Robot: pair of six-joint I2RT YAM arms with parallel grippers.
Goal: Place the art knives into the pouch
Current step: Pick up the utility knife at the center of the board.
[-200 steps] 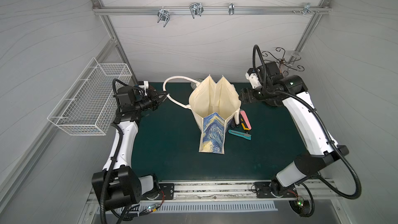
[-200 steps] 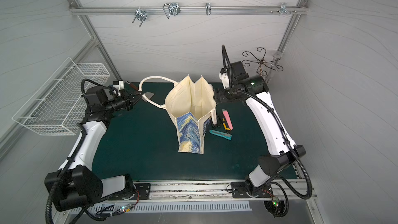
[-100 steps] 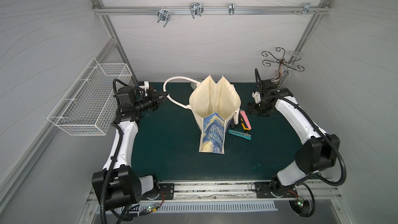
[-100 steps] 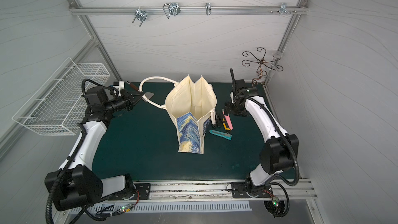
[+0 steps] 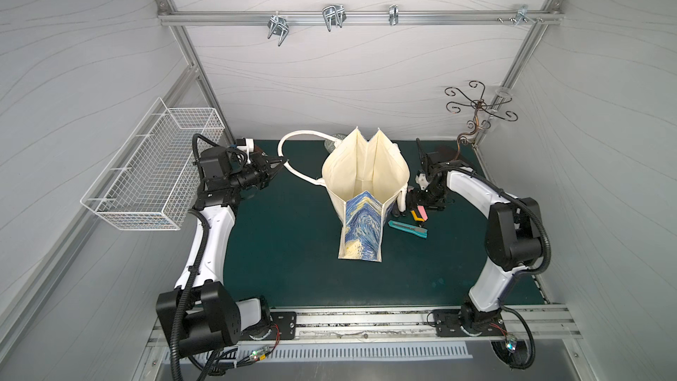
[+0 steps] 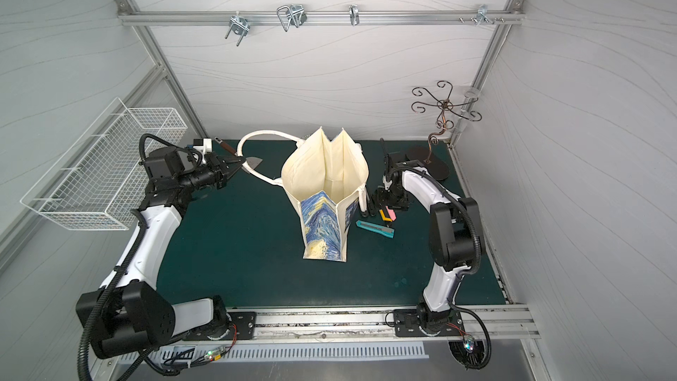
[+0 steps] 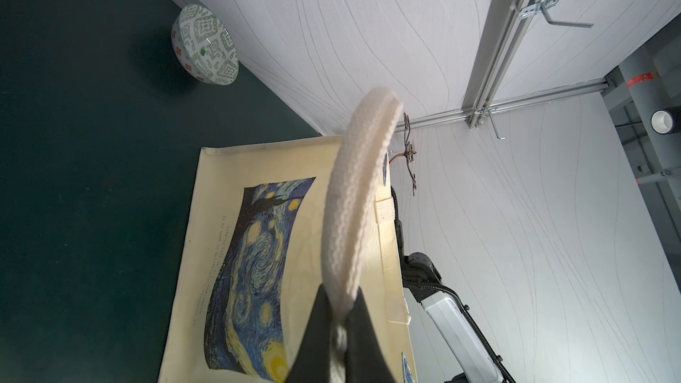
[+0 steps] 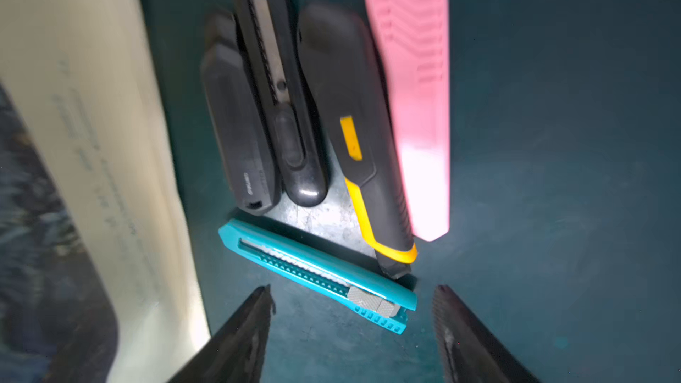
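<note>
The cream pouch (image 5: pixel 366 177) (image 6: pixel 324 177) with the night-sky print stands open at mid table. My left gripper (image 5: pixel 280 163) (image 7: pixel 341 300) is shut on its white handle (image 7: pixel 353 197), pulled out to the left. Several art knives lie right of the pouch: a teal one (image 5: pixel 407 229) (image 8: pixel 317 274), a black-and-yellow one (image 8: pixel 353 123), a pink one (image 5: pixel 422 213) (image 8: pixel 416 105) and two black ones (image 8: pixel 239 123). My right gripper (image 5: pixel 414 201) (image 8: pixel 352 292) hangs open low over them, holding nothing. The teal knife's slider end lies just beyond its fingertips.
A white wire basket (image 5: pixel 154 174) hangs on the left wall. A patterned bowl (image 7: pixel 204 44) stands upright behind the pouch by the back wall. A curly metal stand (image 5: pixel 476 111) occupies the back right corner. A trowel-like tool (image 6: pixel 256 163) lies near the left gripper.
My right arm has dropped from high at the back right to low over the knives beside the pouch. The left arm and the pouch have not moved.
</note>
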